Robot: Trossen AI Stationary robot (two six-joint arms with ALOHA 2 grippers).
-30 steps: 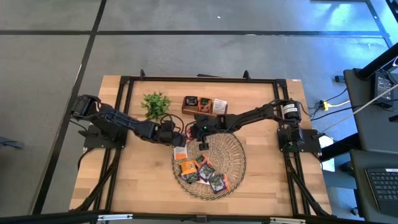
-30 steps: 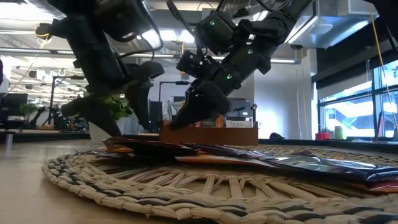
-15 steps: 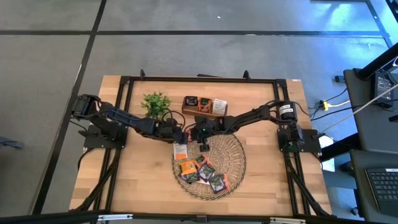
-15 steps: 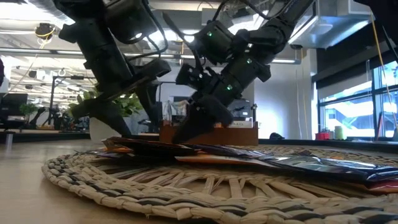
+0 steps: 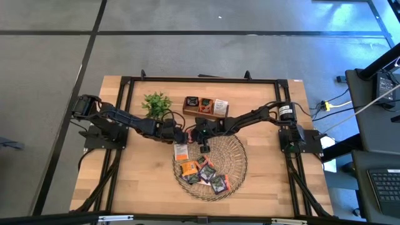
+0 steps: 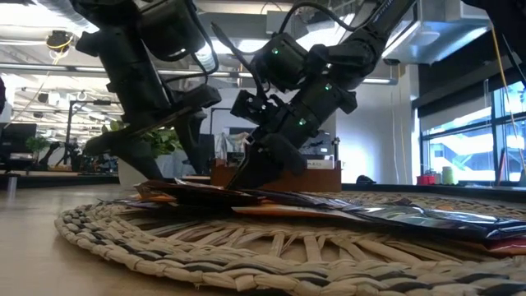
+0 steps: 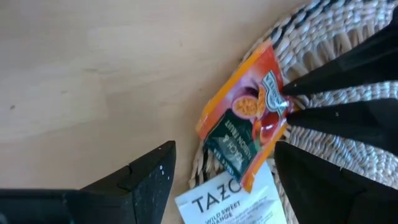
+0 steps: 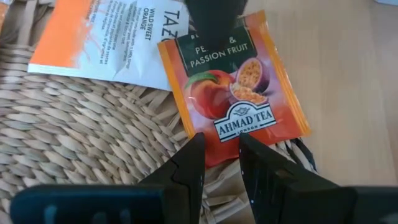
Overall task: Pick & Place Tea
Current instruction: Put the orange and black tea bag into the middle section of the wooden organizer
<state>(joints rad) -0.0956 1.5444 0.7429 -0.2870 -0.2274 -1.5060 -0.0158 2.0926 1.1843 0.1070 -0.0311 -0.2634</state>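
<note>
An orange tea sachet (image 8: 233, 87) lies on the far-left rim of the round woven tray (image 5: 240, 165), partly on a white sachet (image 7: 230, 202). Several more sachets (image 5: 203, 172) lie in the tray. My right gripper (image 8: 221, 163) reaches in from the right and slants down. Its fingers stand a narrow gap apart, their tips at the orange sachet's near edge (image 7: 283, 102). My left gripper (image 7: 224, 152) comes from the left, part open above the same sachet. One of its fingers (image 8: 214, 15) shows in front of the sachet's far edge. My right gripper has its fingertips (image 6: 246, 174) down at the orange sachet's edge, near a corner, slanting down from the table's right. I cannot tell whether they touch it. The sachet lies flat on the tray's rim.
A brown wooden box (image 5: 205, 106) holding sachets stands just beyond both grippers, and a small green plant (image 5: 156, 103) is to its left. The two grippers are close together over the tray's far-left rim. Bare wooden tabletop (image 5: 137, 181) shows near the front left.
My right gripper has sunk toward the sachets at the tray's far-left rim, with the gap between its fingers unchanged. The orange sachet has stayed where it was.
</note>
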